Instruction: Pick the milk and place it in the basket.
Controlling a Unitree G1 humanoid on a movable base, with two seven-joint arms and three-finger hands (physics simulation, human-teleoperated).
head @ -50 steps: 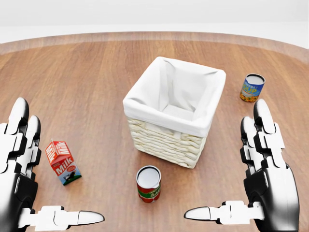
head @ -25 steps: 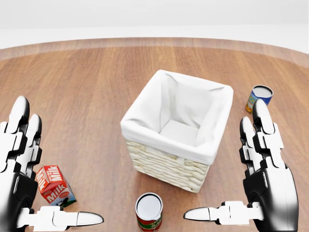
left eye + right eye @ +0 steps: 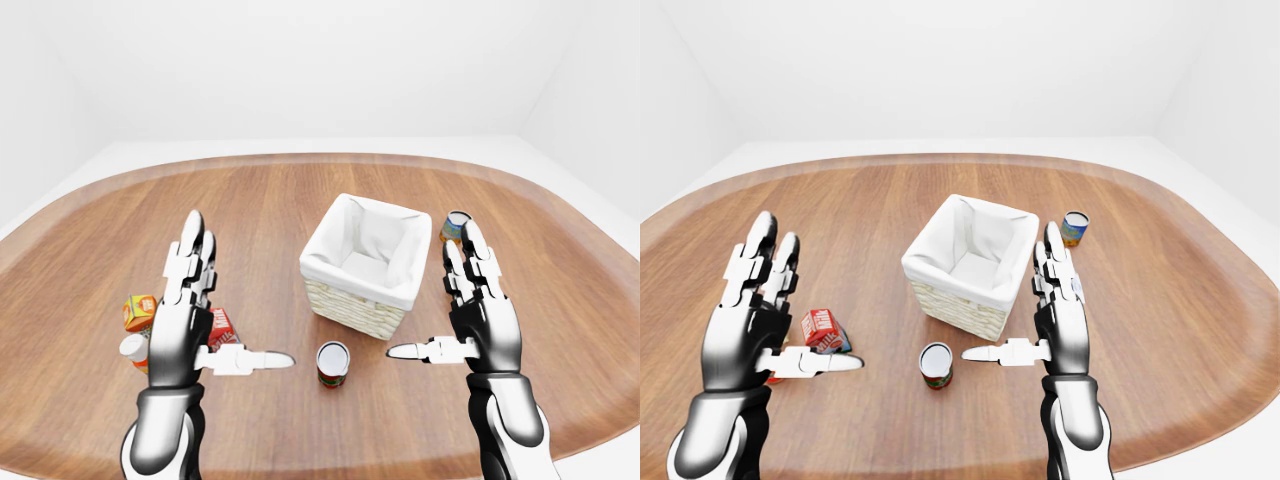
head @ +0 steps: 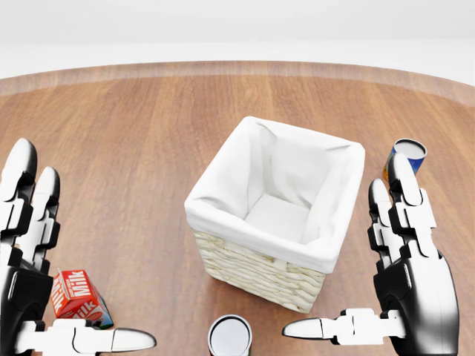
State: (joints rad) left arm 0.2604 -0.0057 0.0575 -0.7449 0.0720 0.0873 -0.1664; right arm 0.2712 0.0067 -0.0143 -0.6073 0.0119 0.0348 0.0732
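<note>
- The milk (image 3: 824, 330) is a small red carton with a gabled top and "Milk" in white letters on its side; a white, green and dark patch shows near its base. It stands upright on the desk (image 4: 133, 148), well to the left of the basket (image 4: 276, 215) in the head view.
- The basket, the landmark here, is a square pale wicker box lined with white cloth folded over its rim; its inside holds only the lining.
- The left robot hand (image 4: 30, 289) is spread, fingers straight up and thumb stretched toward the basket; it hovers just beside the milk, which shows between palm and thumb, and its fingers do not close on it.
- The right robot hand (image 4: 404, 274) is spread the same way, on the basket's right, thumb pointing toward the basket, holding nothing.
- A red-labelled can (image 3: 333, 363) stands upright below the basket in the left-eye view, between the two thumbs.
- A blue and yellow can (image 3: 1074, 228) stands to the upper right of the basket.
- An orange carton (image 3: 139, 312) and a white-capped item (image 3: 133, 348) sit far left of the basket, partly hidden by the left robot hand.
</note>
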